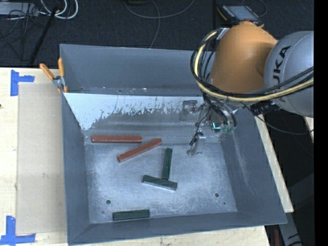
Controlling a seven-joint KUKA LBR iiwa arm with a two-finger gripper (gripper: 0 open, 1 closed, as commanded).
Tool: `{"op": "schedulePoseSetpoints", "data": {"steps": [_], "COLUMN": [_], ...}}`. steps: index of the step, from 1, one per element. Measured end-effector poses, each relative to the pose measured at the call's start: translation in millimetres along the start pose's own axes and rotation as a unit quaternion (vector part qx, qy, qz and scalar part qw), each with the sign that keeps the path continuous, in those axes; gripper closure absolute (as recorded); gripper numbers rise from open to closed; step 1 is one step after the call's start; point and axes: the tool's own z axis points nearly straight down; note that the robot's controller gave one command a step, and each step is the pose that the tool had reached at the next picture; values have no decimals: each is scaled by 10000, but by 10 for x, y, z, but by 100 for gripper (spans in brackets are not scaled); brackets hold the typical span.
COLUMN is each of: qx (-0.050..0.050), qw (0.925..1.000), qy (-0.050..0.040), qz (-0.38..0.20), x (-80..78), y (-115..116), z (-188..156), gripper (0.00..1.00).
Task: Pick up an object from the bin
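claw (196,143) hangs low over the grey bin (154,70), right of the loose bars.
i cannot tell from here whether the claw is released or clenched. nearest to it is a dark green bar (167,163), just down and left of it in the view and apart from it. that bar's lower end meets a second green bar (159,183) lying crosswise, the two making a t. further left of the claw lie a tilted red-brown bar (139,150) and, beyond it, a level red-brown bar (117,138). well below and left of the claw, a third green bar (131,215) lies alone by the near wall. above the claw sits the orange cover (241,55); the grey arm link (294,70) beside it shows the letters "uka".
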Motion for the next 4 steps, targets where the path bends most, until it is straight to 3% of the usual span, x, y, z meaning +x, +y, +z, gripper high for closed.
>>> {"op": "schedulePoseSetpoints", "data": {"steps": [1, 2, 3, 4], "qx": [2, 12, 15, -5], "qw": [9970, 9774, 9883, 9754], "qy": [-38, -4, -83, -30], "qz": [-777, -2114, -1525, -2205], "x": [125, 848, 650, 268], "y": [344, -216, -383, 57], "z": [1572, 1596, 717, 1530], "gripper": [0, 0, 0, 0]}}
